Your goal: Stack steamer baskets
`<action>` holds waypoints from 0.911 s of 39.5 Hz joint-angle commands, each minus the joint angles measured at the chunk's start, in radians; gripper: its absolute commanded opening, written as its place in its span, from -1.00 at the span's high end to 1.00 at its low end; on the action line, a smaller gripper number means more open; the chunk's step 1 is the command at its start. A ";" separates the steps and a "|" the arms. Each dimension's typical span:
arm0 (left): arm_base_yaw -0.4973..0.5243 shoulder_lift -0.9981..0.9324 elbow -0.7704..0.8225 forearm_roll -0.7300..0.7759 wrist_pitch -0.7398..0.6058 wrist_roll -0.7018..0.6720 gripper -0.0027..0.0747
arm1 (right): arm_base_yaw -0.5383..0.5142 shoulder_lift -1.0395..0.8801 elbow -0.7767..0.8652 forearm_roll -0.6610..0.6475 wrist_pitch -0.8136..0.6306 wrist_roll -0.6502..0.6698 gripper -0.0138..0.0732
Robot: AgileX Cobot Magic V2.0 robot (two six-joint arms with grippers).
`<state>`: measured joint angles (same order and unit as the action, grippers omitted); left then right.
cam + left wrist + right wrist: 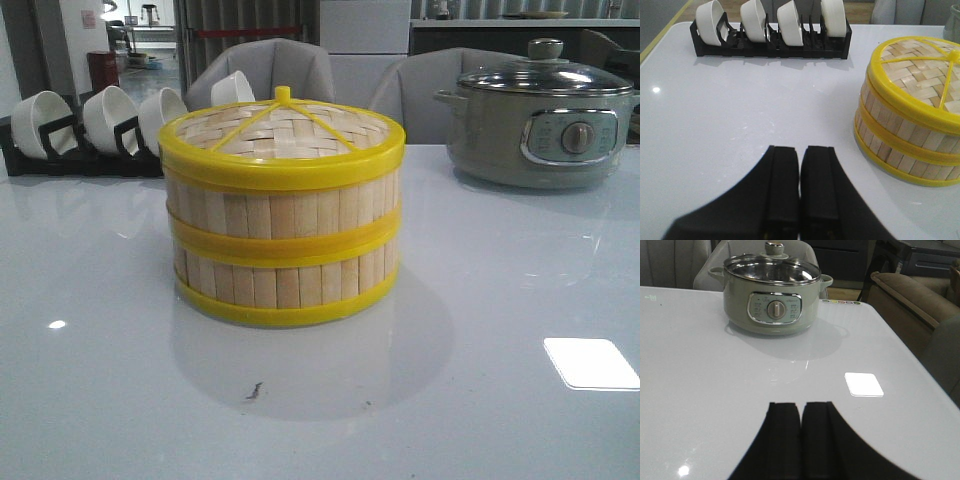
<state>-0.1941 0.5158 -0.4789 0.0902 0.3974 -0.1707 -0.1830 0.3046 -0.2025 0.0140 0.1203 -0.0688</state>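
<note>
Two steamer baskets (283, 245) stand stacked one on the other in the middle of the white table, bamboo slats between bright yellow rims. A woven lid (282, 128) with yellow spokes and a knob sits on top. In the left wrist view the stack (905, 135) is off to one side of my left gripper (800, 150), which is shut with nothing in it, apart from the baskets. My right gripper (801, 406) is also shut and empty over bare table; the baskets do not show in its view. Neither gripper shows in the front view.
A black rack (80, 150) with several white bowls (110, 115) stands at the back left, also in the left wrist view (770, 42). A green electric pot (545, 115) with a glass lid sits at the back right (771, 292). The table's right edge (910, 355) is near.
</note>
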 commanded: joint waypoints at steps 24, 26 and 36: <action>0.004 0.001 -0.029 0.001 -0.086 -0.008 0.70 | 0.000 0.008 -0.030 0.027 -0.066 -0.001 0.52; 0.004 0.001 -0.029 0.001 -0.086 -0.008 0.70 | 0.000 0.008 -0.030 0.027 -0.066 -0.001 0.52; 0.004 0.001 -0.029 0.001 -0.086 -0.008 0.70 | 0.000 0.008 -0.030 0.027 -0.066 -0.001 0.52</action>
<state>-0.1941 0.5158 -0.4789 0.0902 0.3974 -0.1707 -0.1830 0.3046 -0.2025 0.0405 0.1330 -0.0688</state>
